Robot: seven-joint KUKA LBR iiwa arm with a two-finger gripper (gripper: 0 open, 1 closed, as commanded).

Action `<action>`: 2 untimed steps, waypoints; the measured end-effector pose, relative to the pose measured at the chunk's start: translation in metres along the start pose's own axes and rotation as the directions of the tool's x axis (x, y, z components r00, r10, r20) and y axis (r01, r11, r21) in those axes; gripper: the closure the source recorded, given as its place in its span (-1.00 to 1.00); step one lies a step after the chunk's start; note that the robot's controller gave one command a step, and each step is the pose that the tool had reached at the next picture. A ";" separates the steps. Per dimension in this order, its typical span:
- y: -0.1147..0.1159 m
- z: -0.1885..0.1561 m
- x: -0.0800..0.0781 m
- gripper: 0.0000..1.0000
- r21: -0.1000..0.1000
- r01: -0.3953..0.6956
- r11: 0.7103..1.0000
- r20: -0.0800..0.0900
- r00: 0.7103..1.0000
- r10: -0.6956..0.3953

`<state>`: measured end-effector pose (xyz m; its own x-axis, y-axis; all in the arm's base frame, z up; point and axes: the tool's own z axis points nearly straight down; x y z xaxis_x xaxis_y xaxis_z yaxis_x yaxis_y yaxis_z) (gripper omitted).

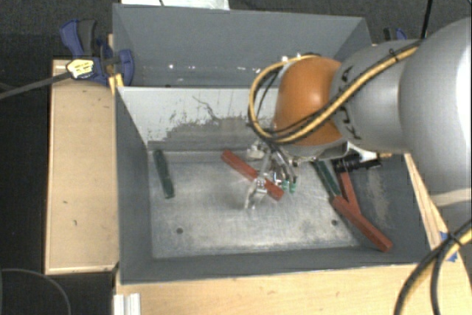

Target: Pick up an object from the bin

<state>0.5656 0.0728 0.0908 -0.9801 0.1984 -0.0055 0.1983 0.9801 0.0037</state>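
A: Where is our thing?
B: The flat red stick (236, 162), seemingly plastic, lies just beneath the jaws. We cannot tell how open they are.
A: The risk?
B: We nip one end and it swivels out.

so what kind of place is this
Probably a robot grasp-testing rig in a lab: a grey metal bin holding loose pieces such as a dark green stick, and the arm's gripper right over a red stick mid-bin.
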 end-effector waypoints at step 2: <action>-0.005 0.015 0.010 1.00 0.000 0.001 1.000 0.009 1.000 -0.001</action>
<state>0.5545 0.0704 0.0753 -0.9802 0.1975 -0.0145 0.1975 0.9803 0.0034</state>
